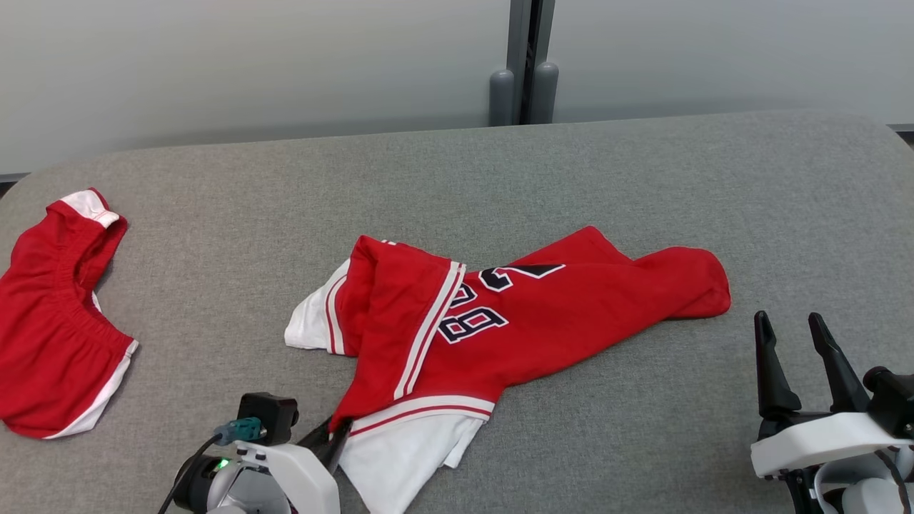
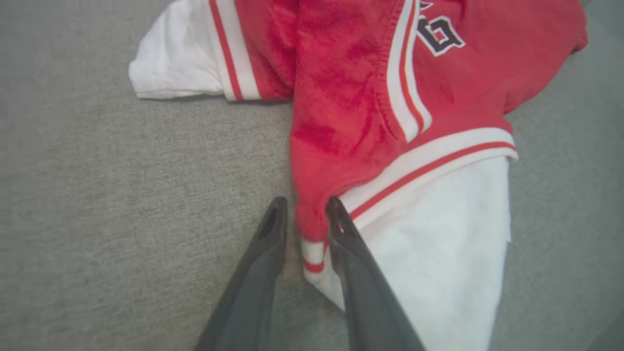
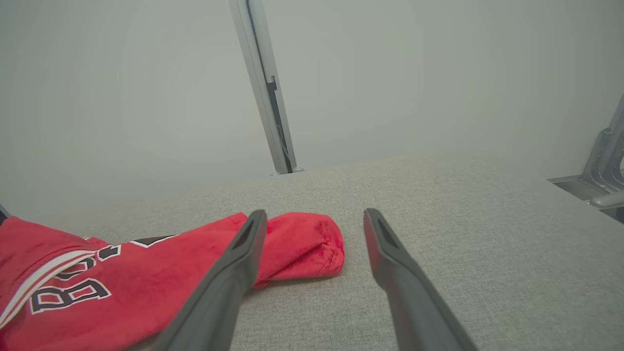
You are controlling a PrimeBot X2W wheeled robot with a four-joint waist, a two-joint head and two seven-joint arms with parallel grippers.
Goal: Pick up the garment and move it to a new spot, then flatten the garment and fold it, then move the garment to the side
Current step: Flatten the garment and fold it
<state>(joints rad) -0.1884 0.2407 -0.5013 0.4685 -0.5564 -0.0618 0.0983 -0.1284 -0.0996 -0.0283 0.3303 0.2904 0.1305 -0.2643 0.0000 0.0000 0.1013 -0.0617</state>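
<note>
The red jersey lies crumpled mid-way across the worktop. Left claw straddles its near hem corner, jaws apart, not yet pinching. Best to bite deep past the striped trim before lifting. Right claw gapes empty, near right.

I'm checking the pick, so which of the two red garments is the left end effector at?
The numbered red jersey mid-table; the left end effector straddles its striped hem corner. The plain red shorts lie apart at the left.
</note>
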